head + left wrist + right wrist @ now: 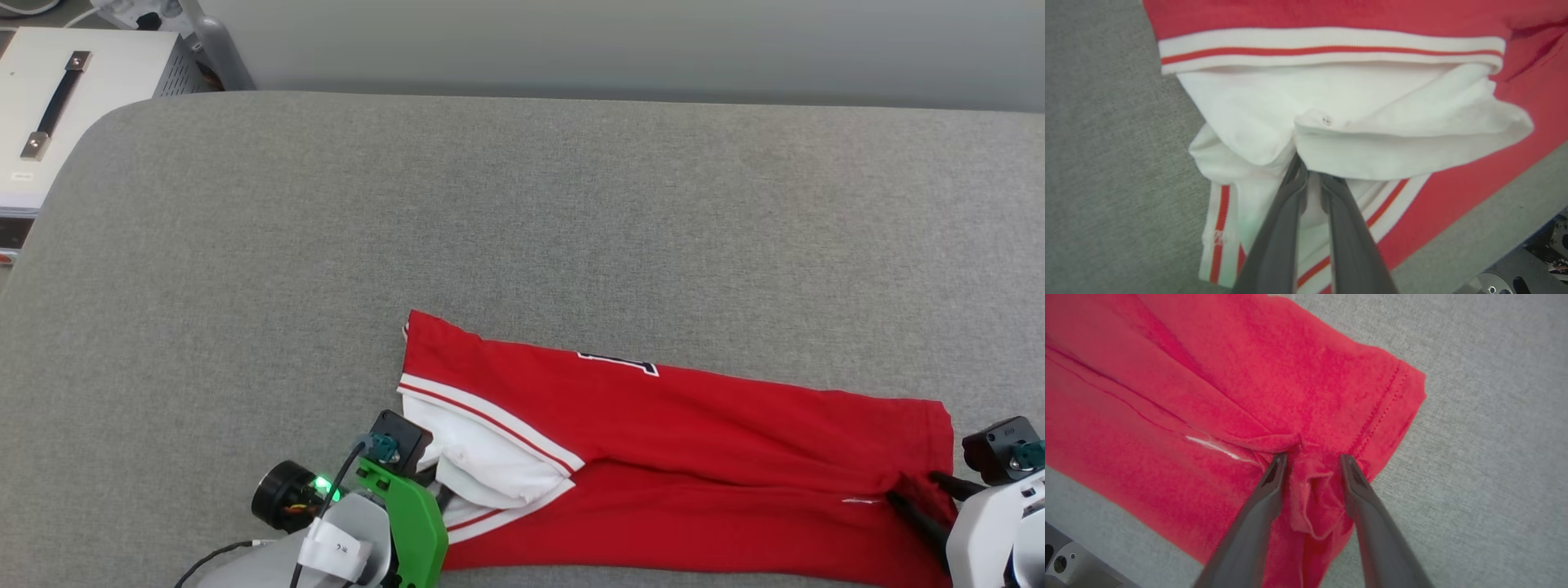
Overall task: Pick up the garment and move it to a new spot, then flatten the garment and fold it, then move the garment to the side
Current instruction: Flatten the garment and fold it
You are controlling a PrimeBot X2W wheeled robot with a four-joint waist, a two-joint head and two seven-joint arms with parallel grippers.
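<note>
**Shirt folded once, more to do**

Left gripper (1310,173) is narrow, tips under the white sleeve; grip unclear. The shirt (694,441) lies folded lengthwise near the pad's (522,204) front edge. Right gripper (1312,461) gapes astride the bunched hem. Probably left: further folds, then moving it aside.

The shirt (694,457) is soft, matt red knit cloth with white sleeves, ribbed striped trim and a stitched hem. The tabletop (522,204) is covered in coarse grey woven fabric. A green bracket (412,514) looks like smooth, slightly glossy plastic.
</note>
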